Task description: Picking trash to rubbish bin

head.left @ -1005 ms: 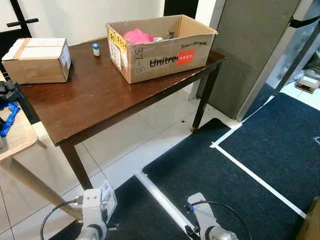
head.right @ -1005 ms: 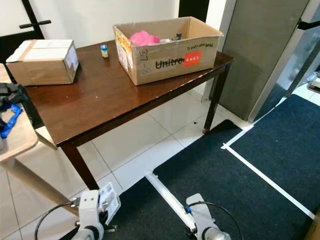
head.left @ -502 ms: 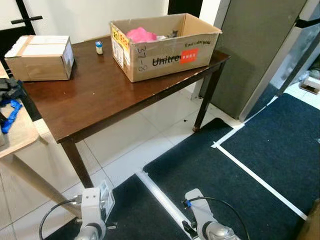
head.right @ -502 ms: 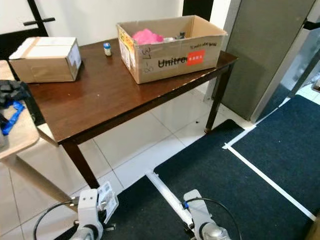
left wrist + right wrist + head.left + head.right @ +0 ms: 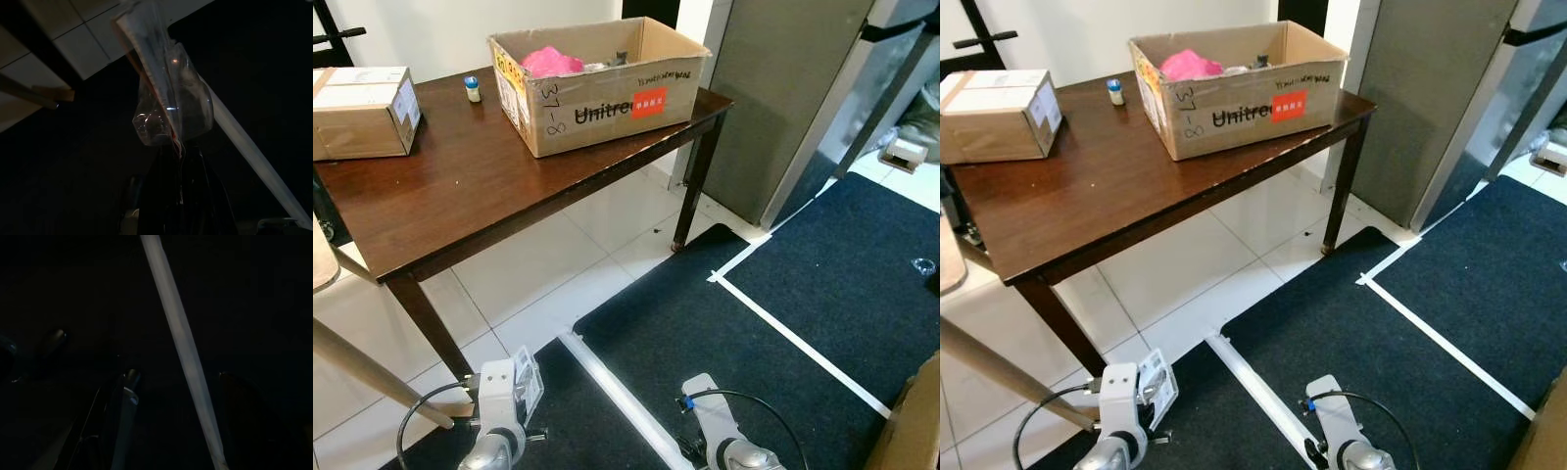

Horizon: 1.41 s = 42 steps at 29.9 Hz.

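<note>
Left gripper [image 5: 171, 161] is clamping a crumpled clear plastic package [image 5: 171, 107] mid-frame in its wrist view, can't tell about the right one, and no bin's showing, so the thing's risking slipping out while walking past the table [image 5: 489, 186].

The left end effector [image 5: 177, 161] pinches a crumpled clear plastic package [image 5: 172, 95] between its black fingers [image 5: 193, 196], which meet at the package's lower edge. The package hangs over a dark carpet [image 5: 78, 161]. A white tape line [image 5: 244, 147] runs behind it toward four o'clock. Pale floor tiles [image 5: 83, 39] lie at eleven o'clock, crossed by a dark table leg [image 5: 41, 41].
</note>
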Tool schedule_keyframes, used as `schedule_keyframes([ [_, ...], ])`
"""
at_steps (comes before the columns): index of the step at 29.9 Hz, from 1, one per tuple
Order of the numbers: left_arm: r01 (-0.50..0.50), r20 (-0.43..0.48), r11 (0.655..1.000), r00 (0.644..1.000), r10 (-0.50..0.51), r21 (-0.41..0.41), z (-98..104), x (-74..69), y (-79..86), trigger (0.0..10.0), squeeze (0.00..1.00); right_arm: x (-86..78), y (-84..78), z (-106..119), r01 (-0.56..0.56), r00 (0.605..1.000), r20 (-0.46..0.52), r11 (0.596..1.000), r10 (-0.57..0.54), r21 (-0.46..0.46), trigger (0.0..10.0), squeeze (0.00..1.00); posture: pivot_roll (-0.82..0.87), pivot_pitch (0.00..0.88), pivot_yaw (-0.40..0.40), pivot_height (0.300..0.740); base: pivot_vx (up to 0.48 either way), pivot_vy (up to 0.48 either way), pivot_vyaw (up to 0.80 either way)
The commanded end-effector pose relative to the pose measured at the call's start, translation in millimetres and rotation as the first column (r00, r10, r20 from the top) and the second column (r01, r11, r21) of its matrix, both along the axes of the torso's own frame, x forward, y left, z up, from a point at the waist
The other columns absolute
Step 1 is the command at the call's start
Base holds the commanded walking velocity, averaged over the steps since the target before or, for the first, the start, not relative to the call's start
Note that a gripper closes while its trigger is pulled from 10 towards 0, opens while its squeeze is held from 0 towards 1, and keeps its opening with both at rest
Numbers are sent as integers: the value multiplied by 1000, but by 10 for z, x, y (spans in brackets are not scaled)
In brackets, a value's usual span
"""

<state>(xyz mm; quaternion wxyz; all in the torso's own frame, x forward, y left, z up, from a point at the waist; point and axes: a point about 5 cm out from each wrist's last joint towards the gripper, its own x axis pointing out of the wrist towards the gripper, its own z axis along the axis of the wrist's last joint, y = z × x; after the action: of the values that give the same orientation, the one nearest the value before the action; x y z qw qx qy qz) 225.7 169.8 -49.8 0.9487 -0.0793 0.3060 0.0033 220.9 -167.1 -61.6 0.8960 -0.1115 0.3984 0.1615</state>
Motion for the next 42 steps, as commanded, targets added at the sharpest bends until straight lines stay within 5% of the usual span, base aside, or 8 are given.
schedule_keyframes([
  [1, -9, -32, 1000, 999, 9, -6, -50, -63, -8, 10000, 0, -50, -18, -30, 10, 1000, -15, 1000, -10, 3, 10000, 0, 0, 118, -49, 740, 0, -259, 0],
  [21, -5, -34, 1000, 999, 5, -5, -43, -49, -6, 10000, 0, -34, -19, -20, 5, 1000, -12, 1000, -5, 3, 10000, 0, -3, 120, -50, 740, 0, -38, 0],
  [42, 4, -36, 1000, 999, -4, -7, -44, -48, -6, 10000, 0, -45, -25, -25, 4, 1000, -11, 1000, -4, 1, 10000, 0, -13, 109, -45, 740, 0, -309, 0],
])
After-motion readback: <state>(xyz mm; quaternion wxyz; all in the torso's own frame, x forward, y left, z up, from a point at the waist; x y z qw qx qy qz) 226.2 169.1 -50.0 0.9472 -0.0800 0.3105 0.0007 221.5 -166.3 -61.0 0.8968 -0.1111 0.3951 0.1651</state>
